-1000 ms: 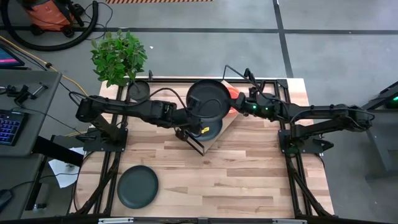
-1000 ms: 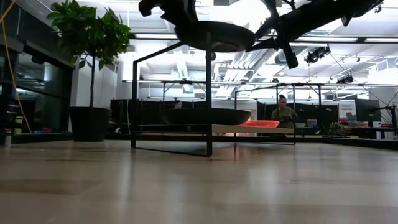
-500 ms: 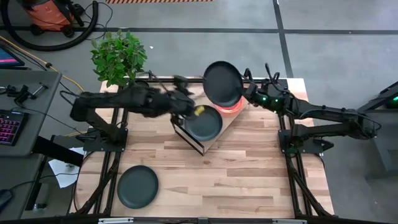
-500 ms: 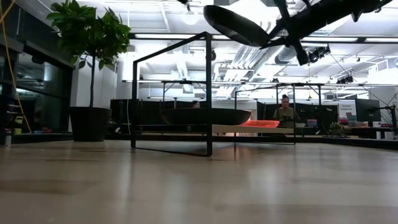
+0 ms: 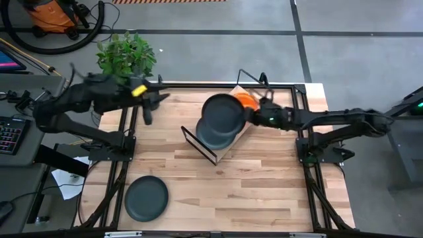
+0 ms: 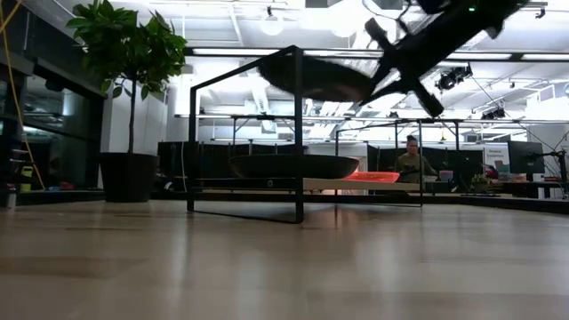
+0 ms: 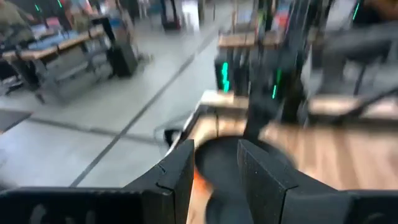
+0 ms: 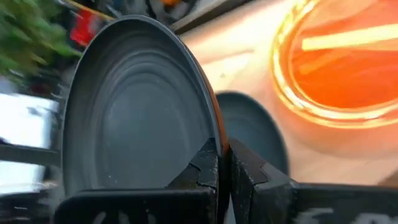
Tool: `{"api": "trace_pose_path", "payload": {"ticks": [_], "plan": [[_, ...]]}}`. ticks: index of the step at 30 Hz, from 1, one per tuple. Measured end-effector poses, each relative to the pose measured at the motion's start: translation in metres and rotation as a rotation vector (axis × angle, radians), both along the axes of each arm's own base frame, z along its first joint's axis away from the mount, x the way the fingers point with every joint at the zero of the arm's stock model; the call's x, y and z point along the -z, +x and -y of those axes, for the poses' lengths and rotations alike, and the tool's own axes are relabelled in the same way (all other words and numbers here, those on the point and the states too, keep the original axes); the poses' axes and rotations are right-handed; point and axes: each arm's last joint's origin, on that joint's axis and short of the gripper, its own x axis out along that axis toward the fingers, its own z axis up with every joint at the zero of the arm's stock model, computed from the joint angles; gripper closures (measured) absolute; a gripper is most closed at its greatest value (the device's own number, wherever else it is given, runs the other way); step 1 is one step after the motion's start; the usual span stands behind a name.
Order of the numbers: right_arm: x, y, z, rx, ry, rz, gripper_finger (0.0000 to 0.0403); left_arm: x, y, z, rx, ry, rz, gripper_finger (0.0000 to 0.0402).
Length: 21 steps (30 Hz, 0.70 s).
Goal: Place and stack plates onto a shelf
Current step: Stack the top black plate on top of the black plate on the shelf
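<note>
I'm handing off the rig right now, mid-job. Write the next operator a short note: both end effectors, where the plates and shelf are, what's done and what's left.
Right end effector: shut on the rim of a dark grey plate, held in the air above the shelf.
Left end effector: carrying nothing, at the table's far left near the plant.
On the shelf: one grey plate, and the orange plates beside it at the far end.
A third grey plate lies on the table at the near left.
Left to do: stack the held plate on the shelved grey one, then fetch and stack the third.
</note>
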Motion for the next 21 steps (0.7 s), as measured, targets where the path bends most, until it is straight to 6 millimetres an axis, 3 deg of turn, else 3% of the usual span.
{"api": "trace_pose_path", "payload": {"ticks": [6, 11, 21], "plan": [[0.002, 0.043, -0.001, -0.062, -0.064, -0.249, 0.0402, 0.016, -0.023, 0.001, -0.002, -0.049, 0.220, 0.0287], [0.002, 0.067, 0.009, -0.096, -0.130, -0.423, 0.0402, 0.027, -0.025, 0.001, -0.008, -0.090, 0.262, 0.0287], [0.011, 0.079, 0.011, -0.178, -0.134, -0.550, 0.0403, 0.033, -0.016, 0.001, -0.009, -0.103, 0.236, 0.0287]]}}
